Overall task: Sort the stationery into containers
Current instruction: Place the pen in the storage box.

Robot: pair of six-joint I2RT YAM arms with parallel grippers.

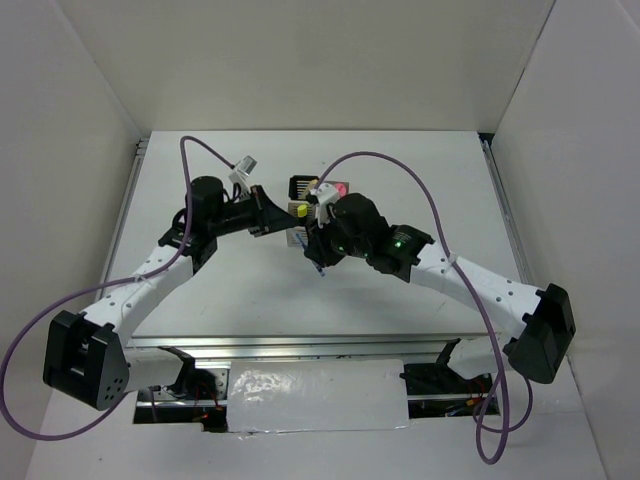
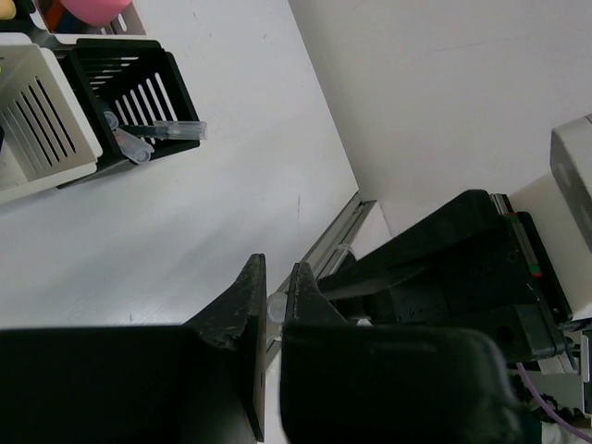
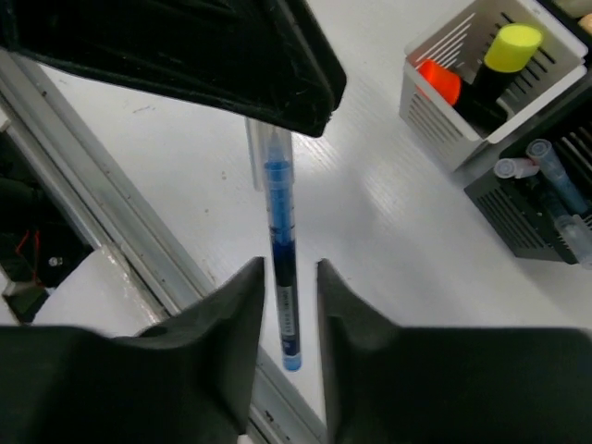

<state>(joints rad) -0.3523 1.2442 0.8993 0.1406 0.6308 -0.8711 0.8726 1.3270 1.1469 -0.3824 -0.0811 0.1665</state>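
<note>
Right wrist, white cup [image 3: 444,111], orange [image 3: 438,81], yellow highlighters [image 3: 514,46] inside

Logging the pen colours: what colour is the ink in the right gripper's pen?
Blue, clearest in the right wrist view: the pen sits between the right gripper fingers.

Both arms reach inward from the near corners of the desk [image 1: 300,300] and meet over its middle, toward the far edge. The left claw [image 2: 276,305] has its fingers nearly together, a small clear piece pinched between the tips. The right claw [image 3: 289,277] points down, its fingers parted around a blue pen [image 3: 282,250] held upright.
</note>
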